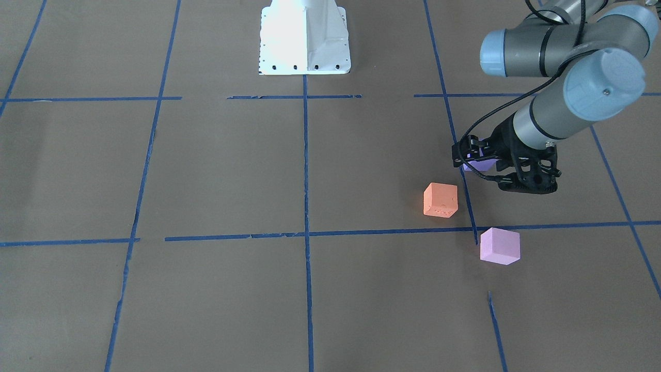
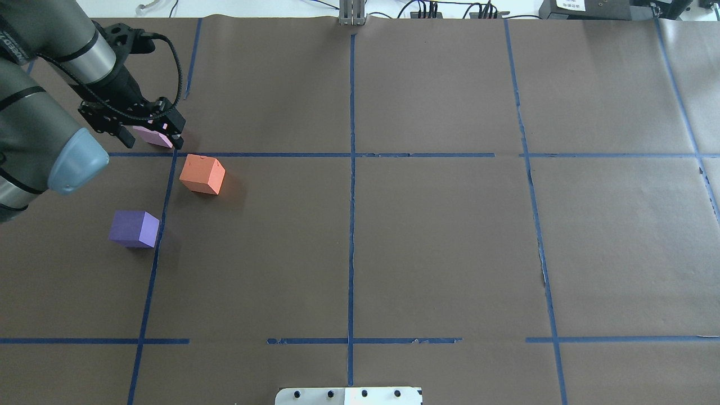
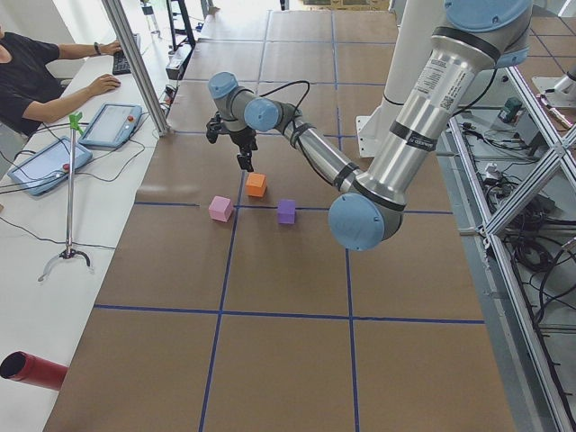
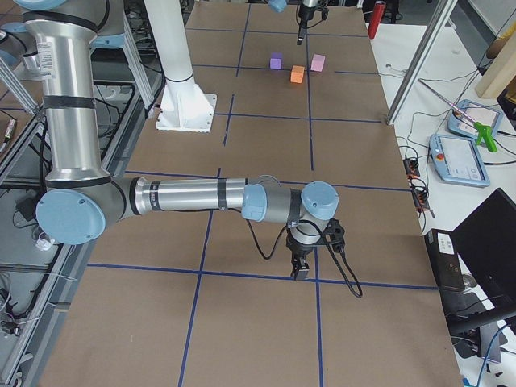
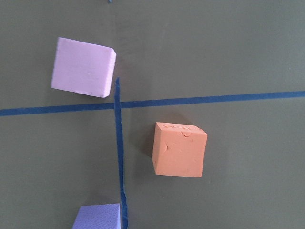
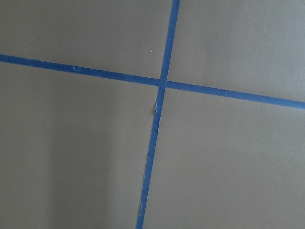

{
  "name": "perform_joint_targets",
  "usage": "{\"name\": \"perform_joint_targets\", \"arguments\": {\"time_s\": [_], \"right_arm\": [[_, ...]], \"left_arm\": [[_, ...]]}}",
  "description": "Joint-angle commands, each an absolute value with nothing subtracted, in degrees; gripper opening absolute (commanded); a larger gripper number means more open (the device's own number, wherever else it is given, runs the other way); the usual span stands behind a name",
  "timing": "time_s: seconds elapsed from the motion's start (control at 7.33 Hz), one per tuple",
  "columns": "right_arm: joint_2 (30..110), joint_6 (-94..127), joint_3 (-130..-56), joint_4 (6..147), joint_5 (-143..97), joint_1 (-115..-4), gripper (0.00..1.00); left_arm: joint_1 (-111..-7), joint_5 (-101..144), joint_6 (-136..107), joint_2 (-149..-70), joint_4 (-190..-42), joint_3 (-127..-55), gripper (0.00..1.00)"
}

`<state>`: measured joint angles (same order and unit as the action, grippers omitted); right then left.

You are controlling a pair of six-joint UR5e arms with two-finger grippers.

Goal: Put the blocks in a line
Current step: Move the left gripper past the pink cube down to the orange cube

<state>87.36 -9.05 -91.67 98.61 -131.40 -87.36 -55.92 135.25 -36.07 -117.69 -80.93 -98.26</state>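
Nearest the robot, the violet block (image 2: 134,229) sat on the counter (image 2: 394,253), with the orange block (image 2: 202,174) out of line beyond it and the pink block (image 2: 151,137) farthest. The left pincer (image 3: 245,165) hovered above, carrying nothing; it was fully open. It should likely square to the orange block's skewed faces before descending.

Bench (image 2: 427,242) is papered brown, with a blue tape grid (image 2: 351,225) torn in spots. Cables (image 2: 450,8) run along its far edge. Side desk, exterior left view: operator (image 3: 27,76) seated with hands at a keyboard (image 3: 121,61), 2 tablet pendants (image 3: 110,124), a green-tipped grabber stick (image 3: 70,189) and 1 red cylinder (image 3: 31,371). An aluminium post (image 3: 133,63) stands beside the pendants.
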Motion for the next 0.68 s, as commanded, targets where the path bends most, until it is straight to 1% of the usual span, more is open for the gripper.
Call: {"name": "perform_joint_targets", "arguments": {"time_s": [0.0, 0.27, 0.55], "right_arm": [[87.4, -9.1, -91.7, 98.6, -131.4, -87.4, 1.0], [87.4, -9.1, -91.7, 98.6, -131.4, -87.4, 1.0], [87.4, -9.1, -91.7, 98.6, -131.4, -87.4, 1.0]], "left_arm": [[-52.4, 132.1, -36.1, -117.3, -86.0, -95.7, 1.0], [-50.8, 132.1, -37.4, -117.9, -90.2, -91.2, 1.0], [-49.8, 132.1, -40.9, -117.9, -95.5, -88.4, 1.0]]}}
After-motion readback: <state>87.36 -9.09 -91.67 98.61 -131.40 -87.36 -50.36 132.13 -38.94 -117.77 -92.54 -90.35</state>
